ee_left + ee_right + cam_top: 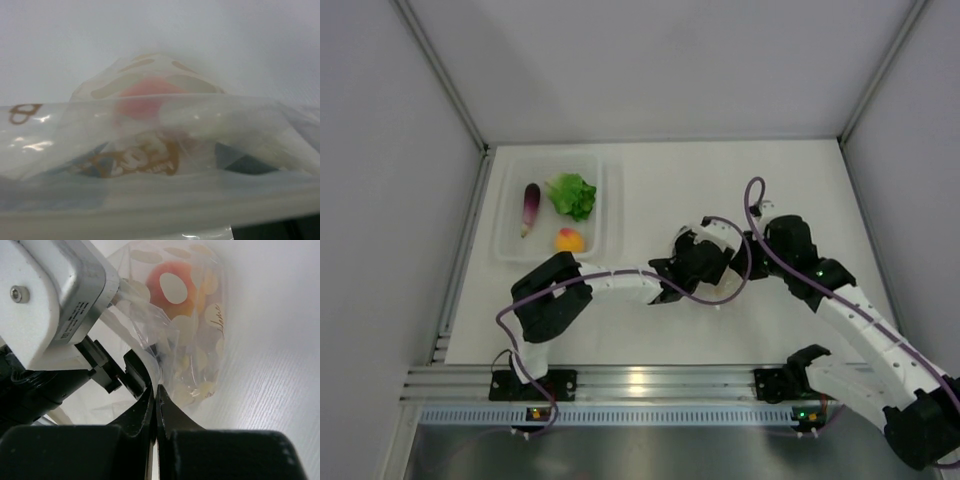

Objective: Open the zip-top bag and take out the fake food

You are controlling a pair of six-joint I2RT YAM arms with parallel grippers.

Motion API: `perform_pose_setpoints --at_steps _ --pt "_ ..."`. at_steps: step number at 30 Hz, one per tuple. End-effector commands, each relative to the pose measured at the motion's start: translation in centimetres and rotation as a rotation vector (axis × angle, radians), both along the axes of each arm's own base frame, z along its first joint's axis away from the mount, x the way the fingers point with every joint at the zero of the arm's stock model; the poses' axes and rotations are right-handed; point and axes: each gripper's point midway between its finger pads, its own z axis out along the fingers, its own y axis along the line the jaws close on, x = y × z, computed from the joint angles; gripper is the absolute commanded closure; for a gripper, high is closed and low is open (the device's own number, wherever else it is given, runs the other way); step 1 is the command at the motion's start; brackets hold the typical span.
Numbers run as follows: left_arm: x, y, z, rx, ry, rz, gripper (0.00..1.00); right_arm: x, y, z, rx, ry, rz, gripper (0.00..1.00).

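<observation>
Risk: the one peach-like fruit (170,290) left inside sits deep in the zip-top bag (200,335), at the end far from the R tool (156,396). If the mouth isn't spread enough, a reach-in prob just shoves fruit + film along the tabletop (720,190). R tool is pressed shut, w/ a thin edge of bag film seemingly pinched btwn its jaws. Film looks slick, so a tug could slip it free & the bag flops. L tool (120,371) is reaching in through the bag's mouth, just beside the R tool. It's wide open, though film fills its own cam. Bag lies mid-tabletop btwn both tools, well apart from the clear tray (510,245) w/ eggplant (531,205), lettuce (572,195) & 2nd fruit (569,240).
</observation>
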Motion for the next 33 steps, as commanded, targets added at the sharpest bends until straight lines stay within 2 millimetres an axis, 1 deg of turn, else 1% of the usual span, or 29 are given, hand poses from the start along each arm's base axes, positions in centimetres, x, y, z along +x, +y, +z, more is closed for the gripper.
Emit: perform_pose_setpoints --at_steps 1,2,3,4,6,7,9,10,12,13,15,16,17,18,20,21,22,23,24,25,27,29,30,32,33 --pt "1.7 -2.9 2.4 -0.05 -0.113 -0.04 0.12 -1.0 2.6 1.7 0.104 -0.019 0.124 1.0" --pt "1.9 -3.0 2.0 -0.039 -0.117 -0.038 0.11 -1.0 2.6 1.7 0.104 -0.015 0.124 1.0" --pt "2.2 -3.1 1.9 -0.03 -0.125 -0.045 0.11 -1.1 2.7 1.7 0.108 -0.014 0.131 1.0" --pt "2.8 -3.4 1.9 -0.036 -0.136 -0.058 0.09 -1.2 2.7 1.5 0.109 -0.007 0.133 1.0" --pt "3.4 -3.9 2.3 -0.038 -0.147 -0.071 0.08 -1.2 2.7 1.3 0.106 0.0 0.131 1.0" --pt "4.0 -3.9 1.6 -0.029 -0.141 -0.071 0.08 -1.2 2.7 1.2 0.106 0.003 0.132 1.0" --pt "4.5 -4.3 1.2 -0.037 -0.126 -0.1 0.08 -1.2 2.8 1.0 0.103 0.013 0.136 1.0" --pt "5.2 -4.4 0.8 -0.036 -0.12 -0.101 0.1 -1.2 2.8 1.0 0.104 0.012 0.134 1.0" --pt "5.6 -4.6 0.4 -0.035 -0.112 -0.118 0.13 -0.9 2.5 0.8 0.094 0.008 0.114 1.0" --pt "5.6 -4.7 -0.1 -0.029 -0.106 -0.125 0.14 -0.8 2.3 0.8 0.089 0.006 0.102 1.0" --pt "5.4 -5.6 -0.2 -0.048 -0.091 -0.16 0.18 -0.3 1.7 0.5 0.065 0.002 0.056 1.0" --pt "5.1 -6.0 -0.7 -0.049 -0.081 -0.177 0.19 -0.1 1.4 0.4 0.058 -0.003 0.04 1.0" --pt "5.2 -6.5 -0.4 -0.069 -0.078 -0.189 0.19 0.2 1.0 0.3 0.046 -0.007 0.01 1.0" --pt "4.8 -7.2 -0.5 -0.08 -0.067 -0.22 0.19 0.4 0.8 0.3 0.043 -0.013 -0.006 1.0" --pt "4.7 -7.8 -1.0 -0.091 -0.052 -0.235 0.16 0.4 0.5 0.2 0.04 -0.018 -0.017 1.0" --pt "5.0 -8.3 -0.5 -0.104 -0.061 -0.24 0.15 0.3 0.5 0.1 0.04 -0.016 -0.015 1.0" --pt "5.2 -8.5 -1.3 -0.095 -0.058 -0.235 0.12 0.4 0.4 0.1 0.043 -0.013 -0.019 1.0" --pt "5.3 -8.7 -1.4 -0.096 -0.058 -0.234 0.1 0.3 0.6 0.1 0.05 -0.012 -0.009 1.0" --pt "5.5 -9.2 -1.0 -0.108 -0.065 -0.234 0.09 0.3 0.6 -0.1 0.053 -0.007 -0.005 1.0" --pt "5.6 -9.4 -1.8 -0.103 -0.055 -0.243 0.09 0.2 0.7 -0.2 0.055 -0.002 -0.001 1.0" --pt "5.9 -9.9 -2.0 -0.114 -0.051 -0.24 0.09 0.1 0.8 -0.4 0.057 0.005 0.007 1.0" --pt "6.0 -10.6 -2.1 -0.126 -0.047 -0.249 0.16 0.1 1.0 -0.5 0.061 0.007 0.014 1.0" --pt "6.2 -10.8 -2.1 -0.132 -0.048 -0.249 0.25 0.1 1.0 -0.4 0.062 0.006 0.015 1.0" --pt "6.3 -11.1 -1.9 -0.139 -0.05 -0.25 0.37 0.1 0.9 -0.5 0.06 0.008 0.015 1.0" --pt "6.5 -11.1 -1.8 -0.142 -0.052 -0.245 0.5 0.2 0.9 -0.4 0.061 0.006 0.015 1.0"
